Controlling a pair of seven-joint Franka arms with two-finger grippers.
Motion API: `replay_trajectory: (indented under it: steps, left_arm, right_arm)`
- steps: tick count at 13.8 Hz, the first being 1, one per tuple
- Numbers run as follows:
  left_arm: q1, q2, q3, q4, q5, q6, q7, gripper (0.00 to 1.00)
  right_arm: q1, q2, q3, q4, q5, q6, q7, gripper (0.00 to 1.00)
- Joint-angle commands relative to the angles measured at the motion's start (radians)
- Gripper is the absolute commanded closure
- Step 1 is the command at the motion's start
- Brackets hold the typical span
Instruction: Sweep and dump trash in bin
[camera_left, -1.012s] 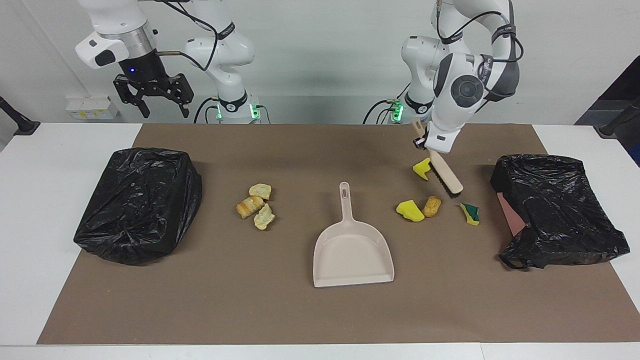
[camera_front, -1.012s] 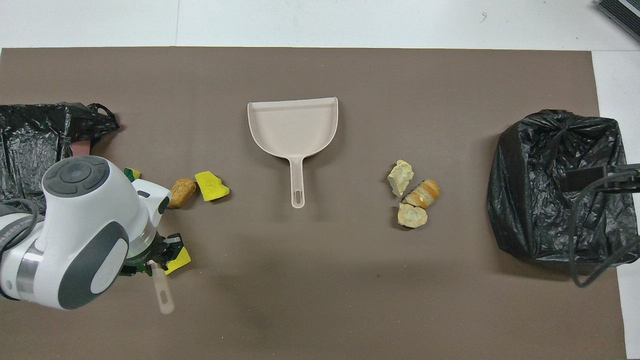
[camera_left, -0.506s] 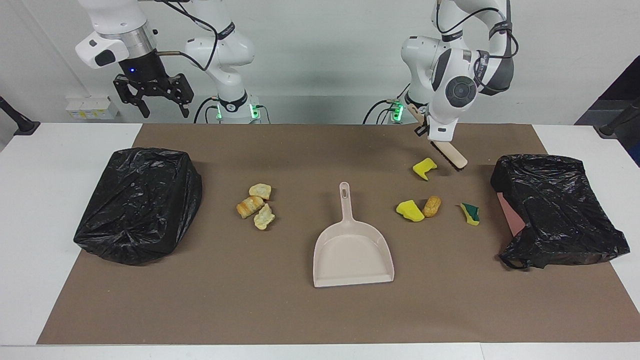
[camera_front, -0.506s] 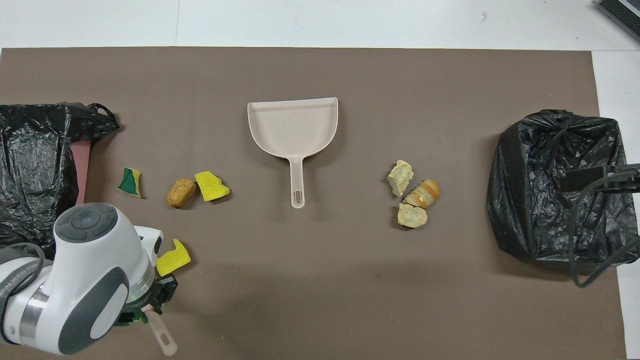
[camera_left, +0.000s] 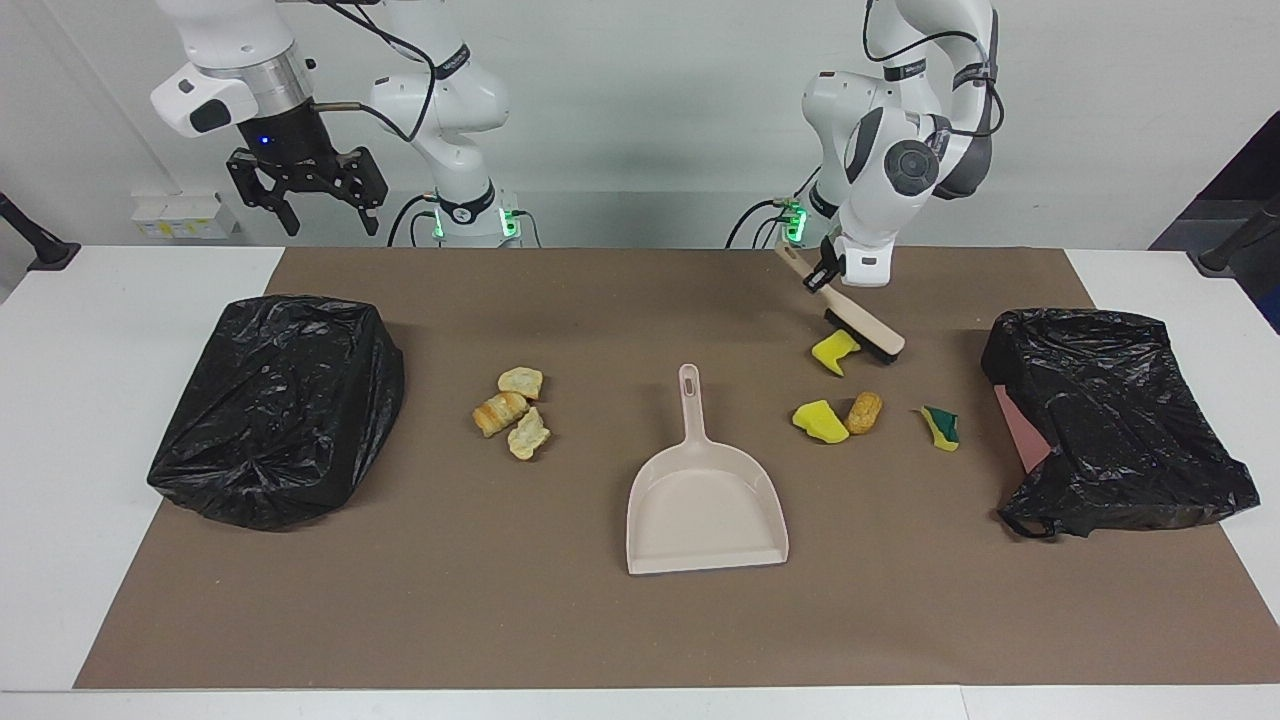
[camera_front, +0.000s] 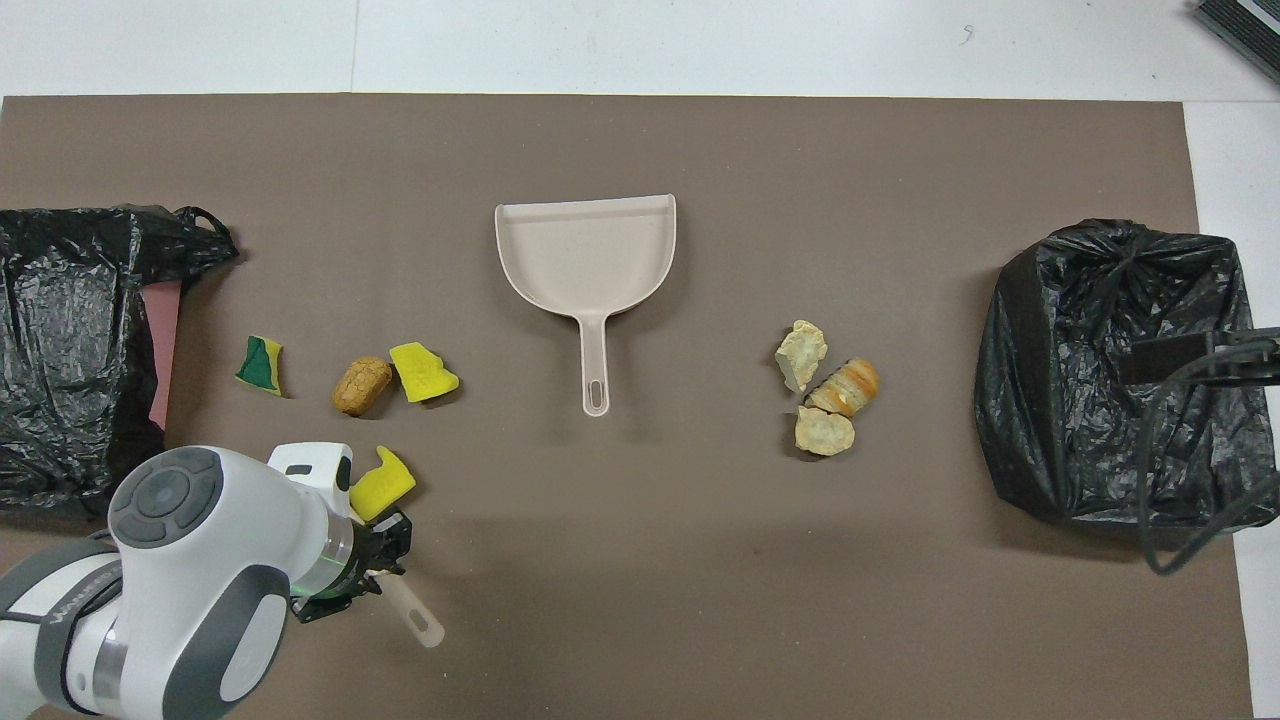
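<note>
Seven scraps of trash lie on the brown mat (camera_left: 560, 620), in two groups on either side of one beige dustpan (camera_left: 706, 505), whose handle points toward the robots. Toward the left arm's end are four: a yellow sponge chunk (camera_left: 834, 351) with a notched edge, a second yellow sponge chunk (camera_left: 820, 421) farther from the robots, a tan-brown bread-like lump (camera_left: 865, 412) touching that second chunk, and a yellow-green sponge piece (camera_left: 941, 426) near one of the bins. Toward the right arm's end are three close together: a pale crusty piece (camera_left: 521, 381), a browner ridged bread-like lump (camera_left: 499, 412) and another pale crusty piece (camera_left: 527, 435). Two bins lined with crumpled black bags stand at the ends of the mat, the bin at the left arm's end (camera_left: 1110, 420) with a pinkish side showing, and the bin at the right arm's end (camera_left: 280, 405) fully wrapped. The left gripper (camera_left: 824, 272) is clamped on the handle of the one brush (camera_left: 862, 324), which slants down so that its black bristles touch the notched yellow chunk. The right gripper (camera_left: 308, 190) waits high above the bin at its own end, its fingers spread apart and holding nothing.
</note>
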Motion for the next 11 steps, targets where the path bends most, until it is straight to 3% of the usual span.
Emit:
replay_trajectory:
  steps: [1,3,5,8,11]
  left_arm:
    - [-0.028,0.121,0.009,0.097,-0.085,0.104,-0.024,1.0]
    - [-0.03,0.198,0.006,0.152,-0.125,0.18,-0.021,1.0]
    - [-0.028,0.25,0.006,0.239,-0.147,0.147,-0.024,1.0]
    - [-0.017,0.244,0.012,0.299,-0.13,0.019,-0.01,1.0]
    - [0.028,0.211,0.026,0.376,0.003,-0.129,0.042,1.0]
  right_arm:
    - [-0.012,-0.002,0.004,0.003,0.022,-0.017,-0.032,0.0]
    - [-0.007,-0.005,0.005,0.003,0.022,-0.031,-0.036,0.0]
    - [0.018,-0.011,0.028,-0.004,0.022,-0.051,-0.026,0.0]
    - [0.078,0.009,0.047,-0.042,0.023,0.01,0.017,0.0]
    - [0.166,0.085,0.048,-0.053,0.025,0.089,0.08,0.0]
